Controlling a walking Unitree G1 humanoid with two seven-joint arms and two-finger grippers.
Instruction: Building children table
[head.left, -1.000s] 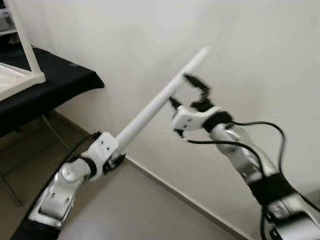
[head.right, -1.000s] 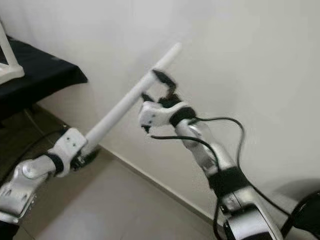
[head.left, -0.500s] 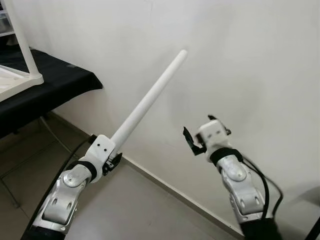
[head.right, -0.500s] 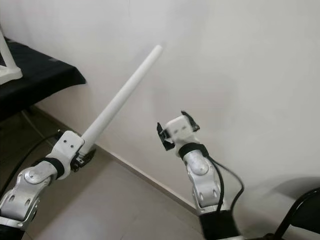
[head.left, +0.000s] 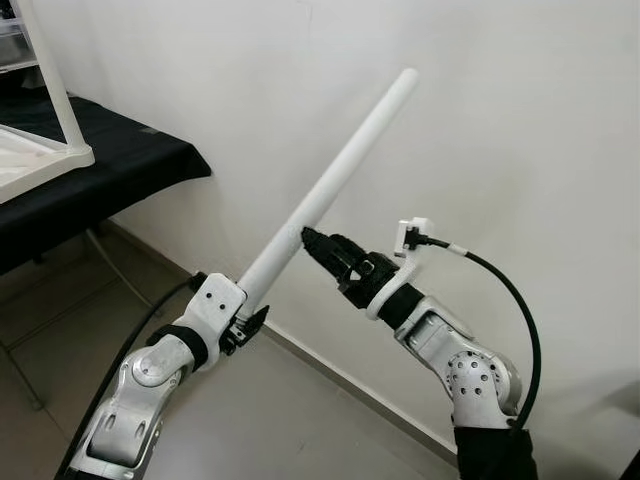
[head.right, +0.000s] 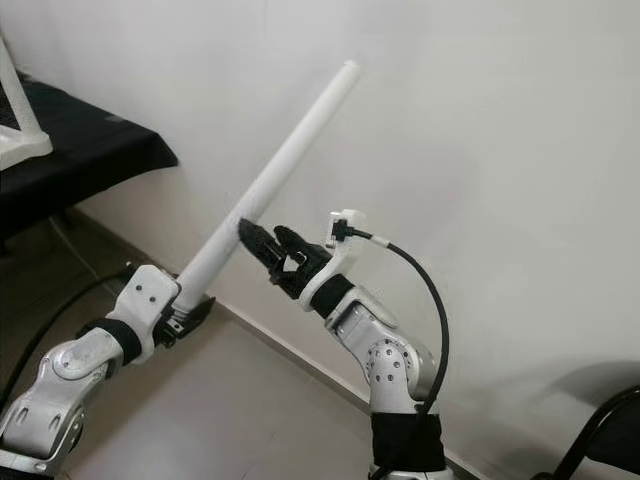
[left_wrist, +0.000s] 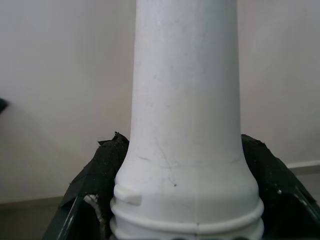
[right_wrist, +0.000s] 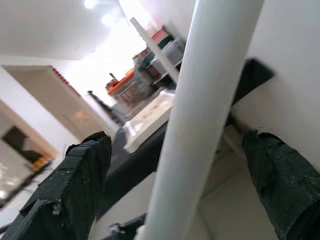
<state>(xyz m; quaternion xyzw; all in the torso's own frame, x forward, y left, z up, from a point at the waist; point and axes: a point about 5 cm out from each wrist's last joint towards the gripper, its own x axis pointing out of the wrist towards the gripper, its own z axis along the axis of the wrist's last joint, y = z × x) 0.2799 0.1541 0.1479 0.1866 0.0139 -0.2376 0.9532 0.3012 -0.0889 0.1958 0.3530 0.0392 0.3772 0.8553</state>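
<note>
A long white table leg (head.left: 335, 175) slants up toward the wall. My left gripper (head.left: 243, 322) is shut on its thick lower end; in the left wrist view the ribbed base of the leg (left_wrist: 185, 125) sits between the black fingers (left_wrist: 95, 172). My right gripper (head.left: 309, 238) is open at the leg's lower middle. In the right wrist view the leg (right_wrist: 210, 80) runs between its two spread fingers (right_wrist: 75, 185), with gaps on both sides.
At the far left a white upturned table frame (head.left: 40, 150) rests on a black-covered table (head.left: 130, 165). A pale wall stands close behind the leg, with a skirting line along the tiled floor (head.left: 280, 420). A black chair (head.right: 600, 435) edges in at the lower right.
My right arm, drawn back and low half a second ago, has swung in so its fingers straddle the leg. The leg has shifted slightly right in my left gripper.
</note>
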